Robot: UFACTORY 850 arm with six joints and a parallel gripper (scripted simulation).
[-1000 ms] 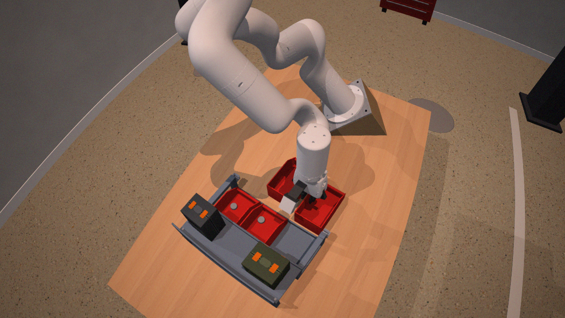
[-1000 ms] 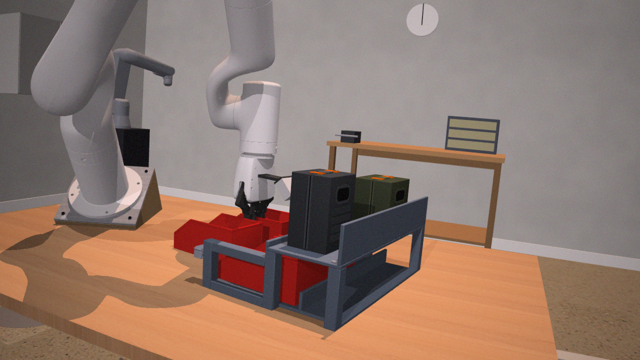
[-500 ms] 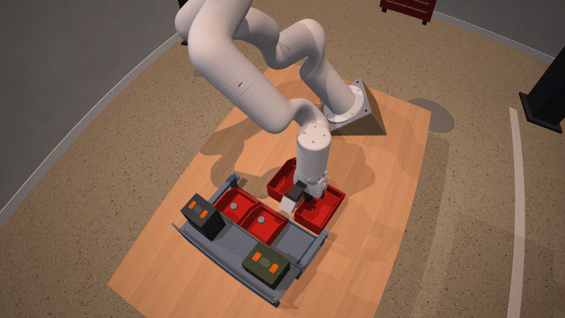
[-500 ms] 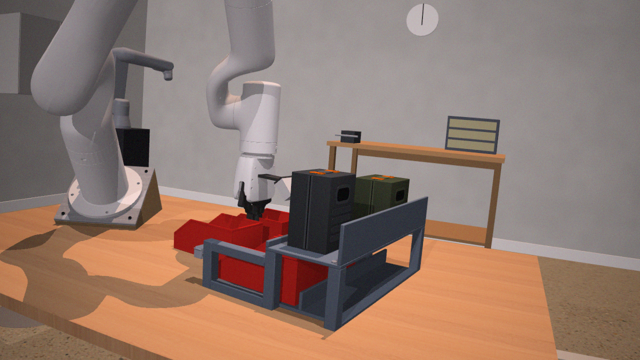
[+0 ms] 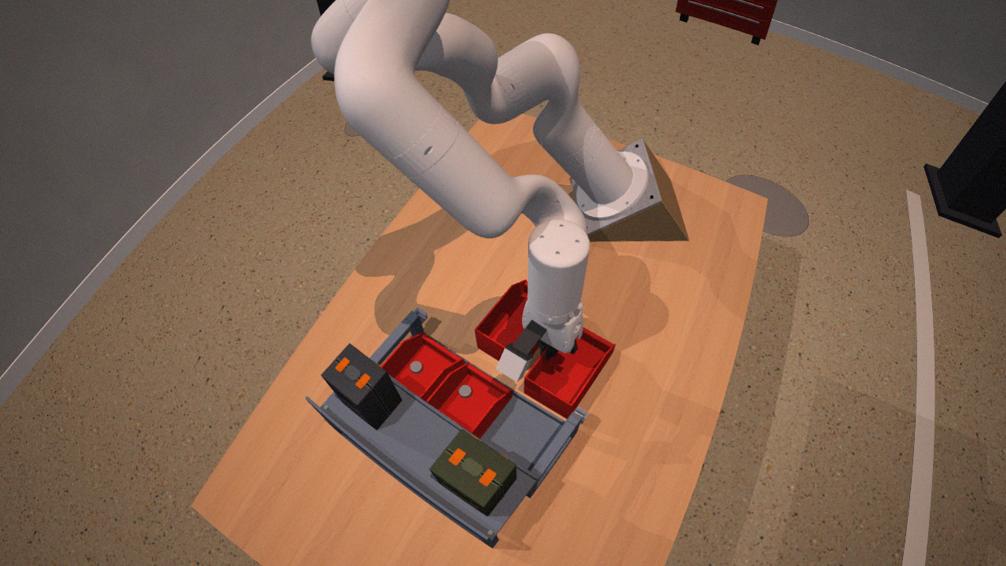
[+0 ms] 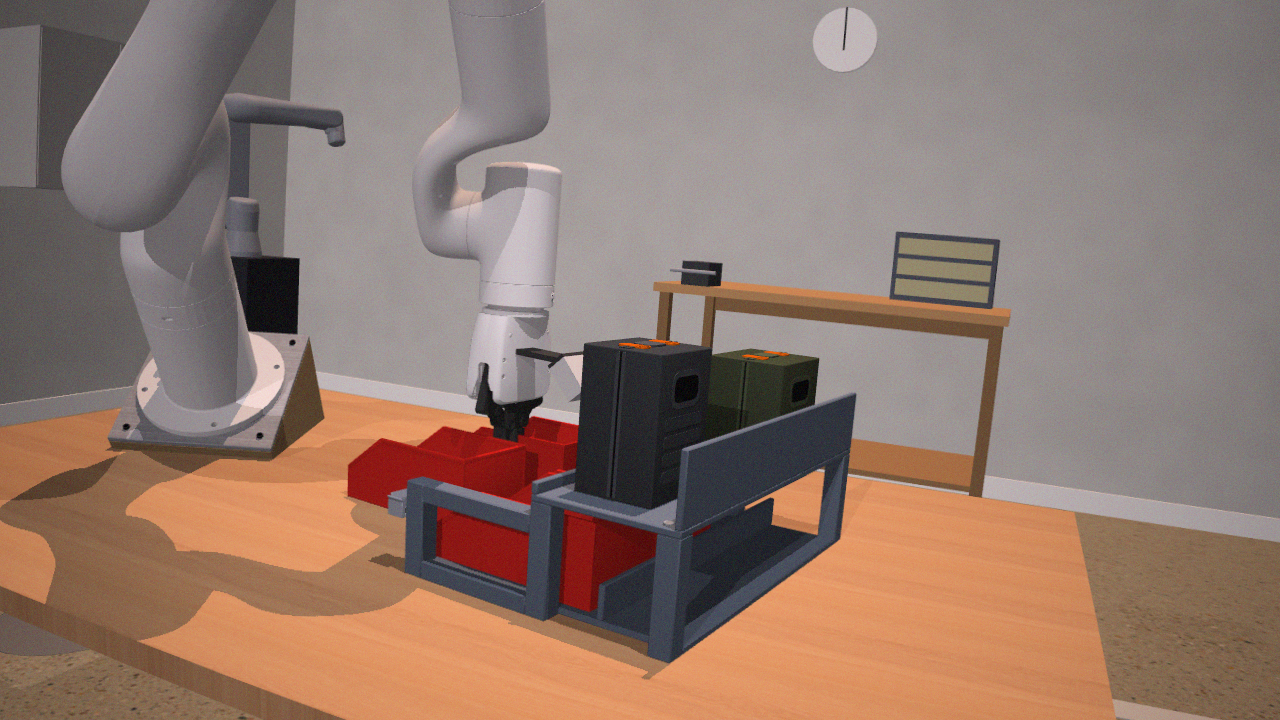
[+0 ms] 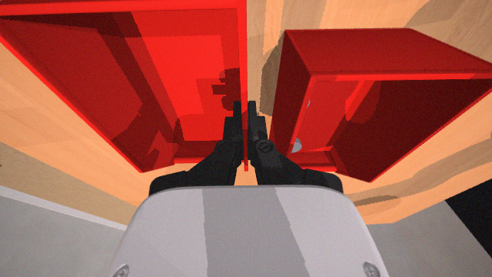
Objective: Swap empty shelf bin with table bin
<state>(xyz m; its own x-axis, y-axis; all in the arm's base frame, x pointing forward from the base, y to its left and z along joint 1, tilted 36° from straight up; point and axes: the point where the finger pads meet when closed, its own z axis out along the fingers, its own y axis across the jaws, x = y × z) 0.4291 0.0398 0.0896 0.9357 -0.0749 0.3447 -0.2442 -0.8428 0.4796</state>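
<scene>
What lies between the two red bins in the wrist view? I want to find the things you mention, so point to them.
In the wrist view: both fingers (image 7: 262, 128) of the gripper (image 5: 553, 351) (image 6: 508, 436) (image 7: 244, 105), shut on the empty bin's (image 5: 582, 373) (image 6: 553, 431) (image 7: 196, 50) wall, above table top (image 7: 255, 58).

A tall dark-grey case with orange latches (image 5: 361, 387) (image 6: 640, 420) and a lower olive-green case with orange latches (image 5: 473, 472) (image 6: 765, 389) stand upright on the rack's upper board. Far right, a wooden side bench (image 6: 832, 301) carries a small black box (image 6: 701, 274). A round white clock (image 6: 844, 39) hangs above.

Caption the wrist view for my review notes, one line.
Claw closed on the side wall of the empty red bin, the bin with grey parts standing beside it.
</scene>
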